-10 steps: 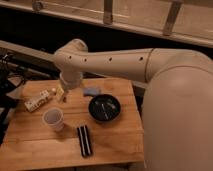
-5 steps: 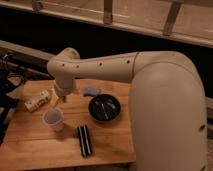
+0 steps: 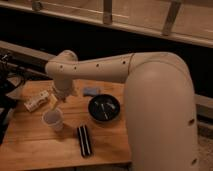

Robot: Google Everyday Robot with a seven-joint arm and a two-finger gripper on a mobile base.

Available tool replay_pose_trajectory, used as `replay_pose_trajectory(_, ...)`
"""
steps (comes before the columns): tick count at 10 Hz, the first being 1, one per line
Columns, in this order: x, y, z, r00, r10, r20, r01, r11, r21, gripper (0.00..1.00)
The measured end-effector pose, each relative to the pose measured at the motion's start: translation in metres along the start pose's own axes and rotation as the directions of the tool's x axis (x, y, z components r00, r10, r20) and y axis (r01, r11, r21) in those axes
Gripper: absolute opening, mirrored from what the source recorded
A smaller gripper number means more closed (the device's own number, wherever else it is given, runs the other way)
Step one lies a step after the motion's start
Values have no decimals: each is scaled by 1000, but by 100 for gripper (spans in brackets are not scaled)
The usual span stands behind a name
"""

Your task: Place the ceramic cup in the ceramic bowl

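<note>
Wooden planks, pale and butcher-block in look, make up the table (image 3: 30,145) on which everything rests. Left of its middle stands the ceramic cup (image 3: 53,120), small and plain white, upright with its mouth facing up and narrowing toward the base. Above it hangs the gripper (image 3: 54,103) at the end of the robot's white arm (image 3: 100,67). The arm reaches in from the bulky white body on the right, bends at a rounded joint over the back-left part of the table and drops toward the cup. The gripper is spread open, but whether it touches the cup cannot be told. The cup sits on the wood, outside the ceramic bowl (image 3: 104,109), which lies to its right and apart from it. The bowl is shallow, round and glossy black, with faint pale streaks inside. In front of the gap between cup and bowl, near the table's front edge, lies a flat black-and-white striped object (image 3: 84,140), its long side running roughly front to back. A white bottle-shaped object with a printed label (image 3: 36,101) lies on its side behind and left of the cup, just beside the gripper. A small blue item (image 3: 91,91) lies behind the bowl, below the arm.
</note>
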Motion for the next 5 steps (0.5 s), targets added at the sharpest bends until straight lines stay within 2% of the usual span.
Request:
replay_pose_trajectory(1, -3, 12, 12, 1000, -6, -8, 6, 1000, -23, 80)
replay_pose_trajectory(5, -7, 25, 35, 999, -24, -30, 21, 997, -76, 80)
